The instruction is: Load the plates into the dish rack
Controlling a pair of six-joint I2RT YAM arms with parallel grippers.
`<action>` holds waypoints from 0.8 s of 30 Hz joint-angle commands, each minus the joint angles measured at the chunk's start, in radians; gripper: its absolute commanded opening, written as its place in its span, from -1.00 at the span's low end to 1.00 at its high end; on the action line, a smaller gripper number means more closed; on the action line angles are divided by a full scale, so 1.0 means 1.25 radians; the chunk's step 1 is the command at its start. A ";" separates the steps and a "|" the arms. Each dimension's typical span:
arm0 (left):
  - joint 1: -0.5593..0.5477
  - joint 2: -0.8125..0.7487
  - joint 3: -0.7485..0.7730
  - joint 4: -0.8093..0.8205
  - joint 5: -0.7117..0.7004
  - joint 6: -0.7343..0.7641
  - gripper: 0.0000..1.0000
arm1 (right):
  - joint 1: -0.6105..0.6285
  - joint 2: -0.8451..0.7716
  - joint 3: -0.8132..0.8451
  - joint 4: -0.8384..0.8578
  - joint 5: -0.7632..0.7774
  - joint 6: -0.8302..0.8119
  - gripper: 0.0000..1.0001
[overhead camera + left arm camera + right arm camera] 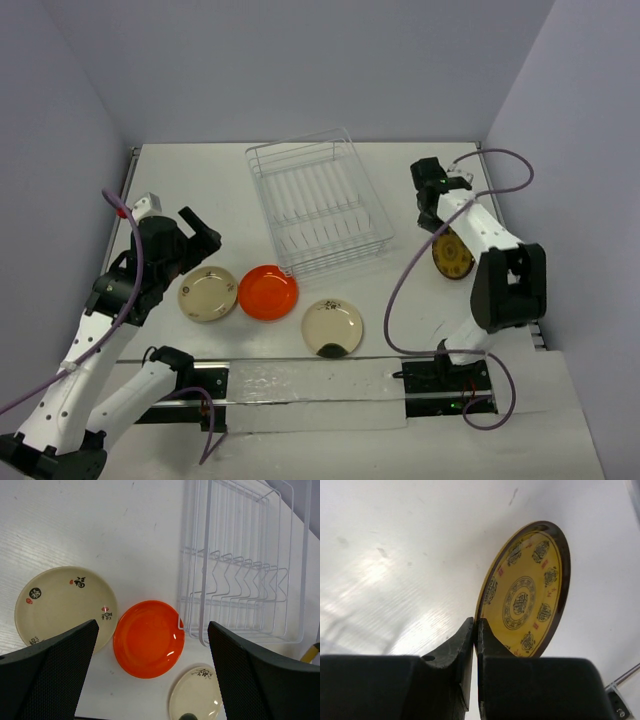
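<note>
**Plates counted: four; racks counted: one; every plate outside the rack**

Top external view. One dish rack point(318, 208) of thin wire stands on the table point(200, 180), towards the far side. Four plates are counted, all outside the rack.
- Three lie flat in front of its near end: the left cream plate point(208, 293), the orange-red plate point(268, 292) just beside it, and the right cream plate point(332, 326), nearer the arm bases.
- The fourth, the mustard-yellow plate point(453, 255), is right of the rack, apart from it, and tipped steeply on edge.
- The right gripper point(438, 228) is at that plate's rim.
- The left gripper point(203, 232) hangs over the table just beyond the left cream plate, jaws spread and holding nothing.

Left wrist view. One rack point(240, 565) and three flat plates are seen between widely parted fingers point(55, 675). Both cream plates carry small dark markings.

Right wrist view. One plate, mustard-yellow with a dark patterned centre point(525, 600), is seen. Both fingers point(455, 650) are pinched tight on its rim. Whether its lower edge touches the table cannot be told.
</note>
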 commanded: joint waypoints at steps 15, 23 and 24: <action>0.006 -0.009 0.052 0.006 -0.028 0.005 0.99 | 0.017 -0.222 0.329 0.189 -1.042 -0.444 -1.00; 0.006 -0.019 0.070 -0.016 -0.048 0.007 0.99 | 0.058 -0.074 0.457 0.105 -1.248 -0.552 -1.00; 0.006 -0.020 0.074 -0.017 -0.048 0.009 0.99 | 0.066 -0.060 0.462 0.091 -1.253 -0.576 -1.00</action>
